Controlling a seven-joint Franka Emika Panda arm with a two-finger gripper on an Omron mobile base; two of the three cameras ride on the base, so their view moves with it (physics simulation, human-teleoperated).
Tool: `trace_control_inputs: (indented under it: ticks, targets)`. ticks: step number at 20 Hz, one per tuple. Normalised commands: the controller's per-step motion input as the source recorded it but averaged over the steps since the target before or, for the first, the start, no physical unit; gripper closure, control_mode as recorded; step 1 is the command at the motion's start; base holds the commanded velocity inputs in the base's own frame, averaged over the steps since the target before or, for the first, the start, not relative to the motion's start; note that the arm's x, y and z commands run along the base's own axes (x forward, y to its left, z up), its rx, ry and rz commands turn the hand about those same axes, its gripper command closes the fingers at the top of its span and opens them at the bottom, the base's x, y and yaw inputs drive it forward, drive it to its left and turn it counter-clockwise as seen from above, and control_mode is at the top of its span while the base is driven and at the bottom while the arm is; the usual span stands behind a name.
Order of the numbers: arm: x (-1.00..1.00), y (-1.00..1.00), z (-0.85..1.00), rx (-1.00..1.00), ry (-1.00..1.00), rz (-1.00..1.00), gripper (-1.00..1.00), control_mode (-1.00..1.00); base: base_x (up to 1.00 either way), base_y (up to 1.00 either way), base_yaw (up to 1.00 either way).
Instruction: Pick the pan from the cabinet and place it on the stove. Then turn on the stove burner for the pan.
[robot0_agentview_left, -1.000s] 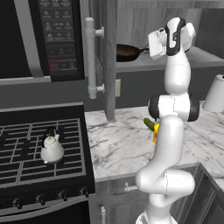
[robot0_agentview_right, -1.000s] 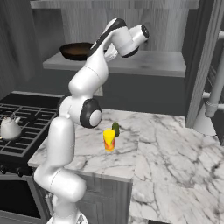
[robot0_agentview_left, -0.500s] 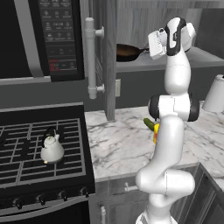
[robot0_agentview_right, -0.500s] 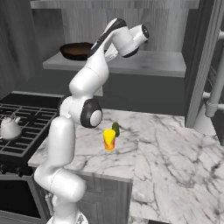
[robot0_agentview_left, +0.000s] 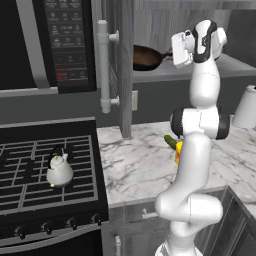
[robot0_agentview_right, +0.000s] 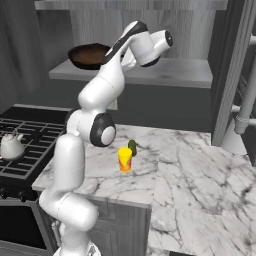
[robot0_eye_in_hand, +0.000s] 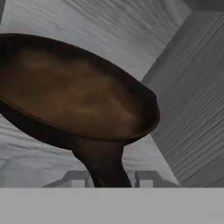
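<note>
On the cabinet (robot0_agentview_left: 125, 60) shelf, the gripper (robot0_eye_in_hand: 108, 180) has its nearly closed fingers clamping the handle of the pan (robot0_eye_in_hand: 78, 94), a stiff, bowl-heavy load likely to droop.

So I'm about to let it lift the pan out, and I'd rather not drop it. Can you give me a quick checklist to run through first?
1. Jaws on either side of the pan handle: ok, in the hand view.
2. Firm clamp on the handle: cannot tell.
3. Cabinet door swung open: ok.
4. Pan resting flat on the cabinet shelf: no, already being tilted up.
5. Free burner on the stove: ok, but the kettle takes one grate.
6. Yellow item on the counter below the arm: watch on the way down.
</note>
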Motion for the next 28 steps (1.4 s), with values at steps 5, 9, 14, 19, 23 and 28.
trace_control_inputs:
  ticks: [5,9,14,19,23,28]
  targets:
    - [-0.1,0.0,-0.02,0.02,-0.23,0.0,1.0,-1.0,0.0,0.0,0.0]
    - [-0.16,0.0,0.0,0.01,-0.22,0.0,1.0,-1.0,0.0,0.0,0.0]
    - [-0.32,-0.01,0.0,0.0,-0.21,0.0,1.0,-1.0,0.0,0.0,0.0]
    - [-0.46,-0.1,0.0,0.0,-0.17,-0.03,1.0,-1.0,0.0,0.0,0.0]
    - [-0.49,-0.24,0.0,0.0,-0.15,-0.04,1.0,-1.0,0.0,0.0,0.0]
    - [-0.52,-0.23,0.0,0.0,-0.13,-0.04,1.0,-1.0,0.0,0.0,0.0]
